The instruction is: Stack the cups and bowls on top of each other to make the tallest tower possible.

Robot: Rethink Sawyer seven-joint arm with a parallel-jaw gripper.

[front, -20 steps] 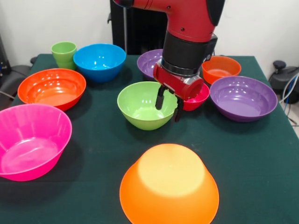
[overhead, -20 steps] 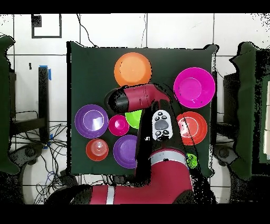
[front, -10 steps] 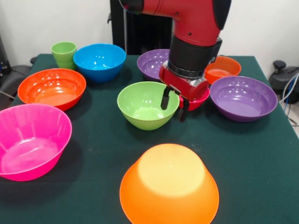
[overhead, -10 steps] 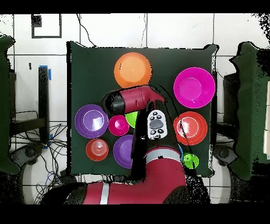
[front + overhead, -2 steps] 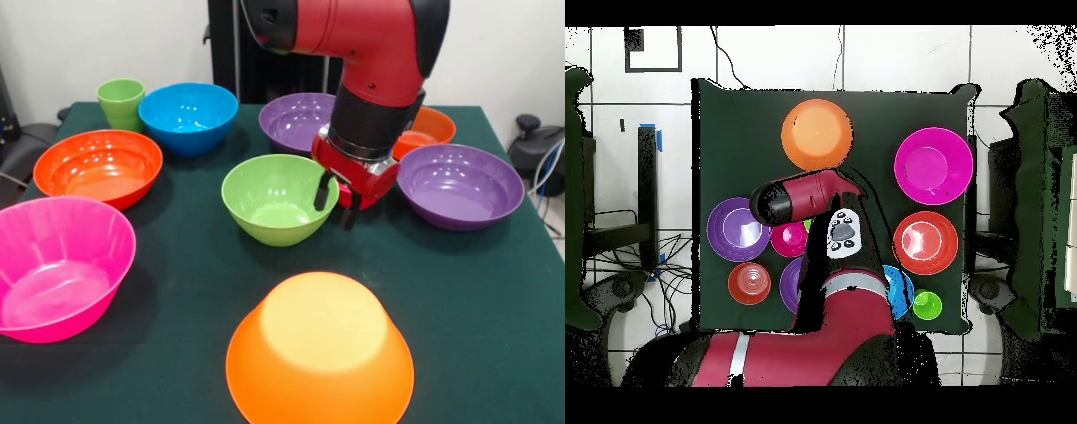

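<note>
Nine bowls (image 5: 275, 198) dot the dark green table (image 5: 459, 300), white wall (image 5: 88, 40) behind; jaws parted, empty.

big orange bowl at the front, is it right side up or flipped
Flipped. The big orange bowl sits rim-down on the table, its flat base facing up, with nothing stacked on it yet.

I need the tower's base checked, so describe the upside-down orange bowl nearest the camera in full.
The orange bowl is glossy plastic by its look, large and round. It sits upturned, rim down on the dark green table, its flat bottom facing up and catching a pale glare. It is at the table's near edge in the front view, apart from the green bowl behind it. Nothing is stacked on it, and the gripper hangs beyond it without touching it.
</note>
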